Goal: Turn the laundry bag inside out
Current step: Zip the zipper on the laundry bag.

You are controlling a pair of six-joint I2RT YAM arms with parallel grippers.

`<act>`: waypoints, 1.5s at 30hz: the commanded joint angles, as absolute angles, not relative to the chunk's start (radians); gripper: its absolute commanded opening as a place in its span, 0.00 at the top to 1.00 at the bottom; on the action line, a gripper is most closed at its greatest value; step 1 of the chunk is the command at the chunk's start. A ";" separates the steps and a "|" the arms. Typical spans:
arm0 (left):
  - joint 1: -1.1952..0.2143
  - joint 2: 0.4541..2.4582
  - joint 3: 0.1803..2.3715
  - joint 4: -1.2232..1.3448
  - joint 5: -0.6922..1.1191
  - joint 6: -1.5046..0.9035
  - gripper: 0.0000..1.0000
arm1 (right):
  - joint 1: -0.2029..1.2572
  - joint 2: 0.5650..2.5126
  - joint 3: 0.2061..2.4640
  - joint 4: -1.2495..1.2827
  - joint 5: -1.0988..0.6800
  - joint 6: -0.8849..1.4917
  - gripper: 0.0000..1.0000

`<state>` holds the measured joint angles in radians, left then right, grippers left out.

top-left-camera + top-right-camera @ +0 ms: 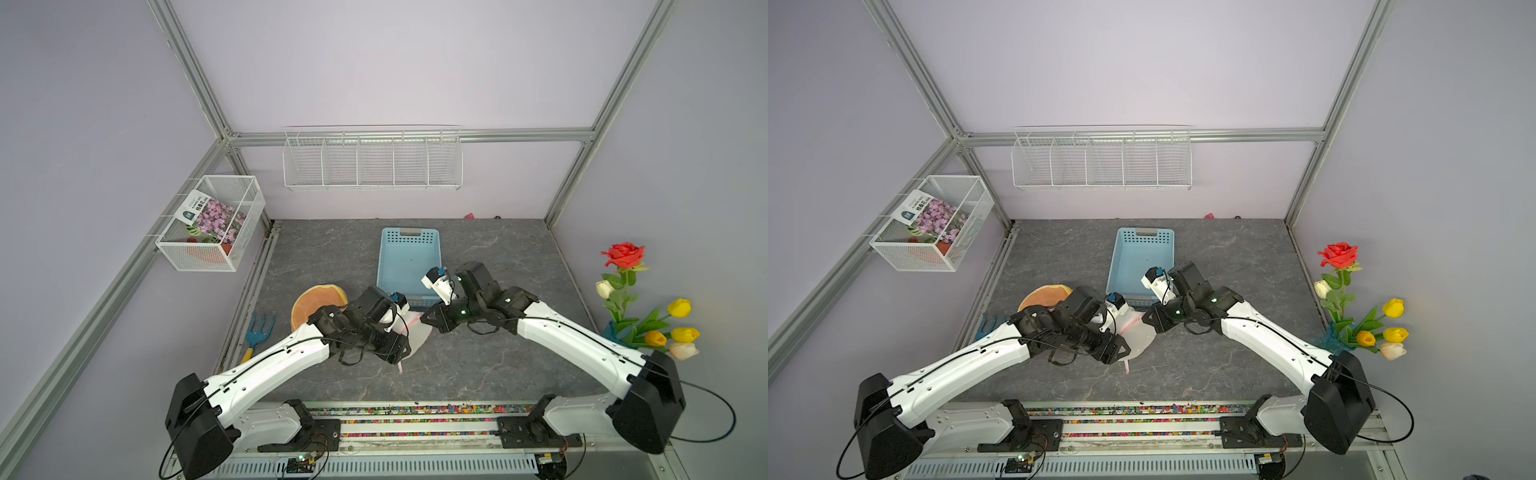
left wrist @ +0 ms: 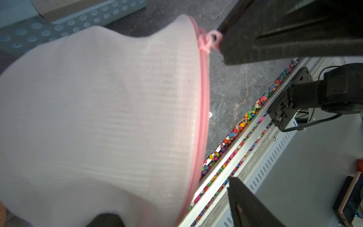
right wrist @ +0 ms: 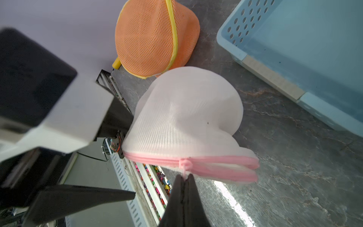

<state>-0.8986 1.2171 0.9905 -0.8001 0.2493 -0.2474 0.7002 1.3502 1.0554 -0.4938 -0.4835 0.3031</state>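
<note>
Two grippers are brought together over the white mesh laundry bag (image 3: 186, 121), which is found mid-table on the grey table (image 1: 478, 365), at 6 o'clock from the blue basket (image 1: 409, 237), with an orange mesh bag (image 3: 151, 39) lying at about 10 o'clock from it. The pink zipper pull (image 3: 184, 164) is pinched in the tightly closed right gripper (image 3: 184, 177), presumably so that the zip can be drawn along and the mouth opened for the inversion. The left gripper (image 1: 401, 347) is spread wide, with the bag's zipped end lying unclamped between its fingers, probably so the fabric can be braced. Both forearms are stretched low and inward, from 7 and 4 o'clock, with the wrists bent down toward the bag.
</note>
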 commanded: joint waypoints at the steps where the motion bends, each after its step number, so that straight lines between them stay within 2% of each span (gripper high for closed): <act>1: -0.905 1.260 1.016 -0.766 0.195 -0.215 0.27 | 0.712 1.367 1.054 -0.506 -0.487 0.271 1.00; 6: -0.905 1.295 1.076 -0.760 0.125 -0.193 0.40 | 0.730 1.373 1.051 -0.491 -0.492 0.279 1.00; 12: -0.994 1.302 1.148 -0.834 -0.038 -0.151 0.39 | 0.734 1.374 1.046 -0.491 -0.483 0.282 1.00; 15: -1.002 1.306 1.123 -0.791 -0.005 -0.156 0.41 | 0.737 1.380 1.045 -0.481 -0.490 0.288 1.00; 16: -1.002 1.313 1.116 -0.782 0.003 -0.159 0.48 | 0.737 1.379 1.042 -0.475 -0.491 0.294 1.00; 20: -1.002 1.335 1.099 -0.765 -0.025 -0.177 0.97 | 0.737 1.364 1.015 -0.451 -0.474 0.330 1.00; 21: -1.002 1.328 1.095 -0.761 -0.033 -0.180 1.00 | 0.737 1.359 1.005 -0.450 -0.461 0.338 1.00; 32: -0.996 1.168 1.008 -0.676 -0.125 -0.304 1.00 | 0.684 1.288 0.820 -0.399 -0.364 0.437 1.00; 41: -0.941 1.039 0.925 -0.579 -0.046 -0.387 1.00 | 0.635 1.331 0.707 -0.327 -0.362 0.510 1.00; 45: -0.938 1.030 0.808 -0.458 0.066 -0.434 1.00 | 0.646 1.311 0.701 -0.238 -0.409 0.483 1.00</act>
<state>-0.9485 1.0389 0.8539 -0.5812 0.0036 -0.3698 0.6437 1.3098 0.7250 -0.2577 -0.4168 0.4793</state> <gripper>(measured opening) 0.059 0.054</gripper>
